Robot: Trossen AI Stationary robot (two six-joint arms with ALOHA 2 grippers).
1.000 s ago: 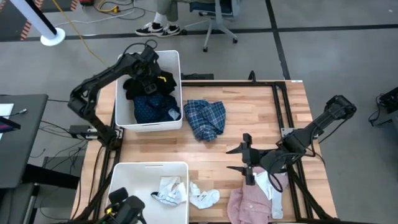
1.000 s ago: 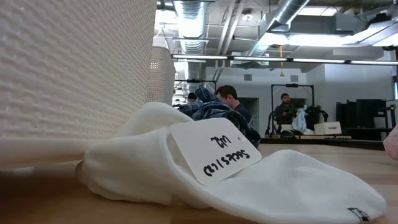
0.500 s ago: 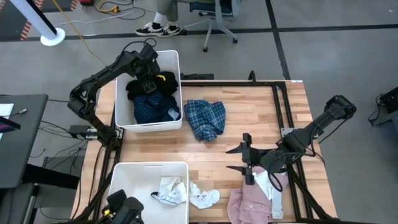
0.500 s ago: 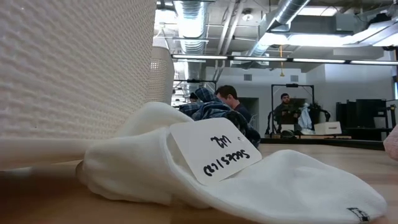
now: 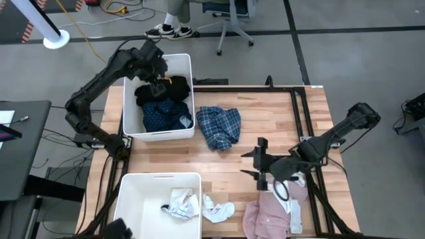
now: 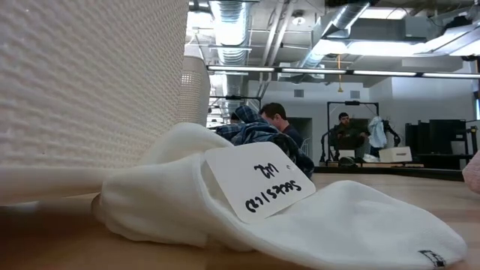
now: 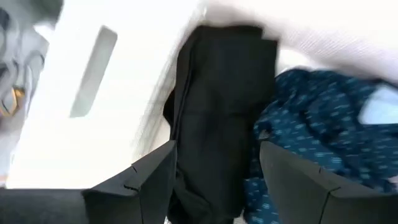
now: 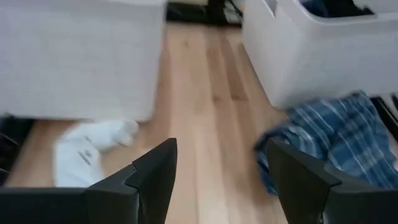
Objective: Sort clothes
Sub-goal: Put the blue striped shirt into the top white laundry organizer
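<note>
The black top [image 5: 158,91] and the navy dotted shirt [image 5: 163,115] lie in the far white bin [image 5: 124,113]. My left gripper [image 5: 157,79] hangs open above them; in the left wrist view the black top [image 7: 217,118] shows between its spread fingers, beside the navy shirt [image 7: 323,137]. The blue plaid shirt [image 5: 220,126] lies bunched on the table. My right gripper [image 5: 244,163] stands open over bare wood, near the pink shirt [image 5: 265,216]. The small white socks [image 5: 218,211] lie beside the near bin [image 5: 133,189].
A white cloth [image 5: 180,202] lies inside the near bin. The right wrist view shows both bins [image 8: 74,56] [image 8: 323,50], the socks [image 8: 87,149] and the plaid shirt [image 8: 336,143]. In the low view a tagged sock [image 6: 300,217] lies against the bin wall [image 6: 75,75]. People show in the room beyond.
My left gripper has risen from the black top in the far bin and drawn toward the bin's far left corner; the black top stays lying in the bin. My right gripper has shifted a little toward the plaid shirt.
</note>
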